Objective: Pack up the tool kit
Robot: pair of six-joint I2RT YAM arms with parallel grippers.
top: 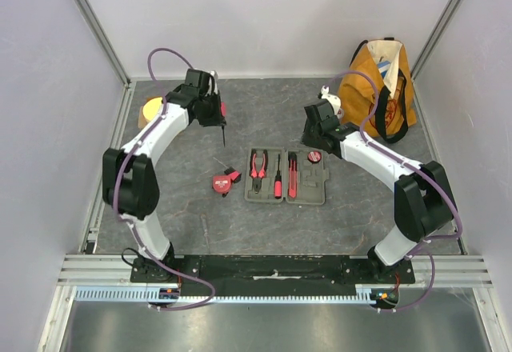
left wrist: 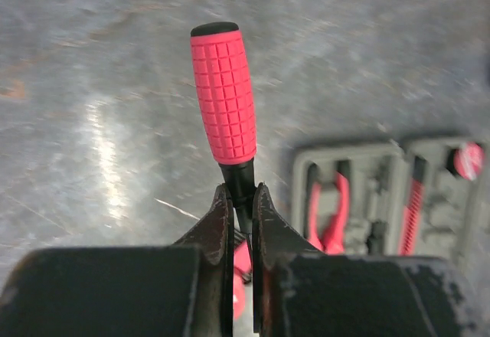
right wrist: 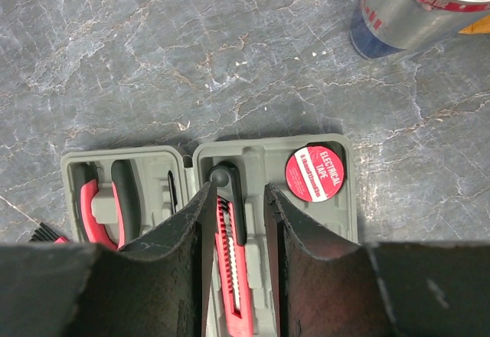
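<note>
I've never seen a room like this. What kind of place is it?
Probably a robot test booth in a lab: a left arm and right arm mounted by a metal rail, plain white walls close around the grey table, and a tool kit laid out.

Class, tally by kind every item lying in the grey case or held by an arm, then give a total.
Screwdrivers: 2, the held screwdriver and the cased screwdriver
Pliers: 1
Cutter: 1
Electrical tape roll: 1
Total: 5
</note>
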